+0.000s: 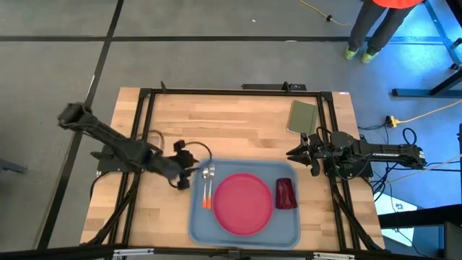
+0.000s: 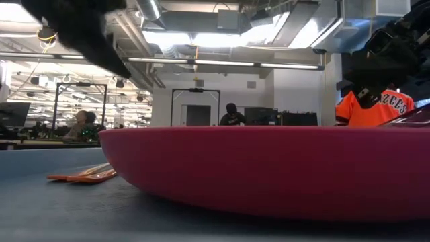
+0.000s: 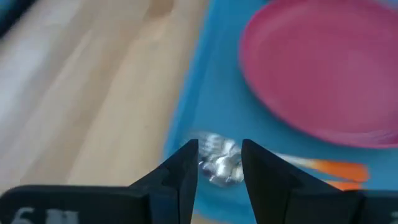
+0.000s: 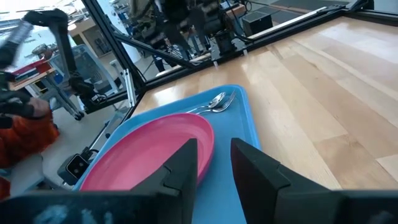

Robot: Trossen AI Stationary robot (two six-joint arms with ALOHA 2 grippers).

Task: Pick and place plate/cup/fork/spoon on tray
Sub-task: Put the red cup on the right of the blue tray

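Note:
The light blue-grey tray (image 1: 198,224) lies at the table's near middle. The pink-red plate (image 1: 244,204) rests flat on its middle. The maroon cup (image 1: 286,193) sits on the tray's right end. The fork (image 1: 211,186) and the spoon (image 1: 205,188) lie side by side on the tray's left end, orange handles toward the near edge and silver ends (image 3: 217,160) toward the far edge. My left gripper (image 1: 190,175) is open just left of the silver ends, which show in the gap between its fingers (image 3: 219,167). My right gripper (image 1: 302,154) is open and empty above the tray's far right corner.
An olive-green pad (image 1: 302,117) lies at the table's far right. A black frame (image 1: 216,92) runs along the table's far edge and sides. Bare wood lies between the tray and the far edge. A person's legs (image 1: 372,32) stand on the floor beyond the far right corner.

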